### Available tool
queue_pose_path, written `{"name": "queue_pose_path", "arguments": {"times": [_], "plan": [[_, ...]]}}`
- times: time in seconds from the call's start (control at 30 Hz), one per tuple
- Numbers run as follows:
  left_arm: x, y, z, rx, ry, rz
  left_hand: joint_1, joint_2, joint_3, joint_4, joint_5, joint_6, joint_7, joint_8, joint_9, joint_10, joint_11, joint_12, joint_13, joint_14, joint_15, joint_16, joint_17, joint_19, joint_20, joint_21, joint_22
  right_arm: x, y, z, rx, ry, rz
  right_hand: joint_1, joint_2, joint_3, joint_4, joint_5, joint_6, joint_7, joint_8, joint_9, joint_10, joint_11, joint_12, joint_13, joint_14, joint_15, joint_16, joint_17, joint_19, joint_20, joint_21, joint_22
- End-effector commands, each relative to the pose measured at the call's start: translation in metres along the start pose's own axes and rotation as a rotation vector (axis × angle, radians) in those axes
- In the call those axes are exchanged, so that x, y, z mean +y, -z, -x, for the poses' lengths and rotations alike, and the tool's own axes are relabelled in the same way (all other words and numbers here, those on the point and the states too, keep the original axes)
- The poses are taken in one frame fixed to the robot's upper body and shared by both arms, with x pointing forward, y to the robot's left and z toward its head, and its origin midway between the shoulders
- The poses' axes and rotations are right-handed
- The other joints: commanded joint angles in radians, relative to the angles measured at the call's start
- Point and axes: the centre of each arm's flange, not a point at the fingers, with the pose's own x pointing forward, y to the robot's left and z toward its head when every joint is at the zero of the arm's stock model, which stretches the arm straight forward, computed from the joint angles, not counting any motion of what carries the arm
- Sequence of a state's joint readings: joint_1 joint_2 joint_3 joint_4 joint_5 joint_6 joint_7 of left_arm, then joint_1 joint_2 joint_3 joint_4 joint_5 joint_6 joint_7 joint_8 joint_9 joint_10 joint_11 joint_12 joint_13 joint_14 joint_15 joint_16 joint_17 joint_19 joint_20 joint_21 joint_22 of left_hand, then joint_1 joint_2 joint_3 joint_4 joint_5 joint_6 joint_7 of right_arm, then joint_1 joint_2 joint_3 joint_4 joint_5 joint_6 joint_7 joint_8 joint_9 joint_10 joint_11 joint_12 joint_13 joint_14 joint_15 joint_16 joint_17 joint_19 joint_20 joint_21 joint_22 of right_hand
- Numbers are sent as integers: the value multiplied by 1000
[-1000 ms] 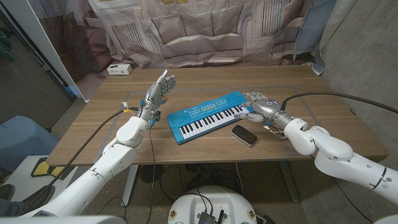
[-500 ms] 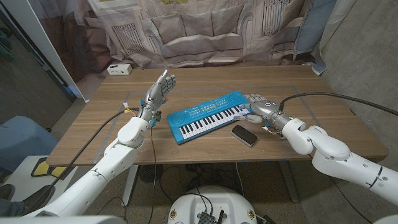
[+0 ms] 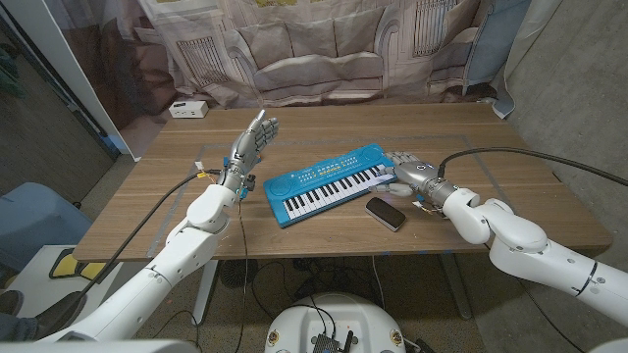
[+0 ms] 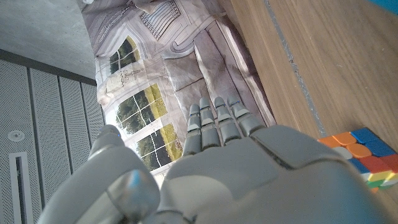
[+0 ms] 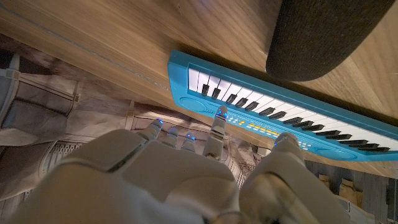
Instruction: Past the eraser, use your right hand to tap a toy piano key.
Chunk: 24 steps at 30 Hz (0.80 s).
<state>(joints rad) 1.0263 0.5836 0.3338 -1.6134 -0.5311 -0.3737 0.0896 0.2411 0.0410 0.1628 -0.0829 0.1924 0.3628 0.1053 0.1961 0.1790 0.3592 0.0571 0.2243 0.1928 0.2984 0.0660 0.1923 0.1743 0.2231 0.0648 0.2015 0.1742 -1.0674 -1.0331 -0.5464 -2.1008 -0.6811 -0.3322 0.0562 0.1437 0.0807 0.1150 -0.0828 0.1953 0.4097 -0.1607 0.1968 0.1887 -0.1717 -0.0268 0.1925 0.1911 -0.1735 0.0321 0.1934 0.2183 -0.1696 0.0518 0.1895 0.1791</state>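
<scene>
my right hand (image 3: 410, 168) is sitting at the right-hand end of the toy piano (image 3: 331, 182), roughly 3 o'clock from the middle of the table (image 3: 324, 127). fingers are open and reaching out over that end of the keyboard, holding nothing. in the right wrist view my right hand (image 5: 186, 174) is right up against the blue body, with one fingertip (image 5: 220, 113) reaching furthest, ending at the strip of little coloured buttons beside the white and black keys. honestly can't tell if a tip is actually pressing a key or just hovering above it.

the toy piano (image 5: 273, 118) is lying at a slant near the table's centre, its left end nearer my edge and its right end angling away toward 1 o'clock. the eraser (image 3: 385, 213), a dark flat oblong thing, is lying just beside the piano's near-right corner, at about 5 o'clock from the keyboard and a bit toward me from my right hand. in the right wrist view it's the big dark blurry shape (image 5: 329, 37).

my left hand (image 3: 252, 140) is standing up off the table at about 9 o'clock from the piano, palm upright, fingers straight and close together, holding nothing. in the left wrist view, beside my left hand (image 4: 236, 168), a colourful puzzle cube (image 4: 360, 152) is sitting on the wood.

a small white box (image 3: 186, 109) is sitting at the far left corner, around 11 o'clock.
</scene>
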Motion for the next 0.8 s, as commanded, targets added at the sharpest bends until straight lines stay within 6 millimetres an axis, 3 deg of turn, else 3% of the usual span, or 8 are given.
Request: {"name": "queue_pose_path", "arguments": {"times": [0.03, 0.8], "plan": [[-3, 1, 0, 6, 9, -3, 2, 8, 4, -6, -1, 5, 3, -2, 3, 9, -1, -5, 6, 9, 2, -2, 5, 1, 5, -3, 4, 6, 2, -3, 10, -19, -11, 4, 7, 7, 2, -4, 12, 0, 5, 1, -120, 4, 7, 2, -252, 9, 6, 2, -122, -2, 7, 3], [-3, 4, -1, 8, 16, 0, 1, 7, 3, -8, -1, 6, 1, -3, 3, 11, -1, -6, 6, 9, 2, -3, 5, 0, 6, -4, 4, 13, 6, -12, 22, -50, -30, 11, 15, 15, -2, -4, 21, -4, 6, 1, -116, 1, 10, 2, -239, 11, 11, 0, -113, -1, 12, 2]]}}
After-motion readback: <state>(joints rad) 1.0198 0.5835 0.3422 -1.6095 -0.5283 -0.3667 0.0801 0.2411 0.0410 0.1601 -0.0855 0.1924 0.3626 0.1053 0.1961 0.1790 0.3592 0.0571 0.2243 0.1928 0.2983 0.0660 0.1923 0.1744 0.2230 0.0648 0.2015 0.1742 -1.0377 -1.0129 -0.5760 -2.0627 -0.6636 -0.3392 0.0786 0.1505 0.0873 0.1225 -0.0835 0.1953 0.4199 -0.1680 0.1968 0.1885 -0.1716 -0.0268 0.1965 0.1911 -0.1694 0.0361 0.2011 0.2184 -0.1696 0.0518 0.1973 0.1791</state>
